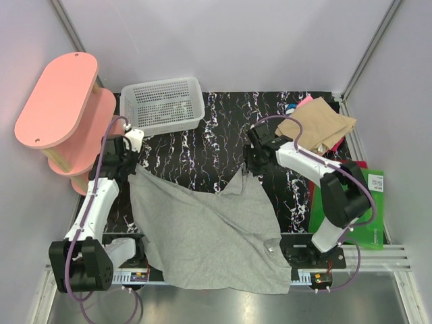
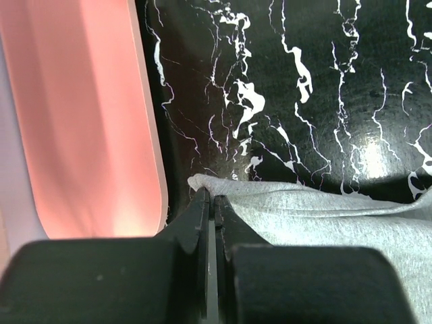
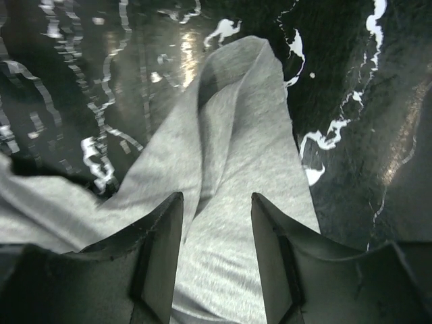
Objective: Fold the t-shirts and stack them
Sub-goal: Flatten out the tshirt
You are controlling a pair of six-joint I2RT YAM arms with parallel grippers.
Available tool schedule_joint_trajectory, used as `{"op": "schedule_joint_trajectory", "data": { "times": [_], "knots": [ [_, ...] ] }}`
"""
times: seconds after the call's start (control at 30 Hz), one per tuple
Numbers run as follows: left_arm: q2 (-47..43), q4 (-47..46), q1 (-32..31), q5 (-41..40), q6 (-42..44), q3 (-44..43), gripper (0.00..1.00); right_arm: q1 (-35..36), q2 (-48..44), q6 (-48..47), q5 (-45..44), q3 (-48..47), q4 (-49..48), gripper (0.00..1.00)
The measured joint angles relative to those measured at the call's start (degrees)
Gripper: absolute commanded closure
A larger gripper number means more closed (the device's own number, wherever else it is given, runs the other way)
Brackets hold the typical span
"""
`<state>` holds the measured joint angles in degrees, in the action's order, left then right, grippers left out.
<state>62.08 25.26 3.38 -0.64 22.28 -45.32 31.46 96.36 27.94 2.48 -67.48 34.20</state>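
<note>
Grey t-shirt (image 1: 202,229), flattening step: my left pincer (image 2: 210,202) pinches its far-left corner. My right pincer (image 3: 217,202), spread, likely grips next.

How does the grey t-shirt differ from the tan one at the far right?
The grey t-shirt lies spread open and wrinkled across the near middle; the tan t-shirt lies folded. The grey t-shirt covers much more of the table than the tan t-shirt. The left gripper is shut on an edge of the grey t-shirt; no gripper touches the tan t-shirt. Both are plain cloth.
</note>
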Motion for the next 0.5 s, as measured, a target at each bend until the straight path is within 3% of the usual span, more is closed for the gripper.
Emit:
{"op": "schedule_joint_trajectory", "data": {
  "times": [0.27, 0.5],
  "knots": [
    [-1.99, 0.81, 0.0, 0.0, 0.2, 0.07, 1.0, -0.42, 10.93, -0.61, -0.35, -4.57, -0.31, 0.5],
    [-2.54, 1.03, 0.0, 0.5, 0.39, 1.22, 1.0, -3.72, 12.68, -1.25, 0.04, -9.86, -0.61, 0.52]
  ]
}}
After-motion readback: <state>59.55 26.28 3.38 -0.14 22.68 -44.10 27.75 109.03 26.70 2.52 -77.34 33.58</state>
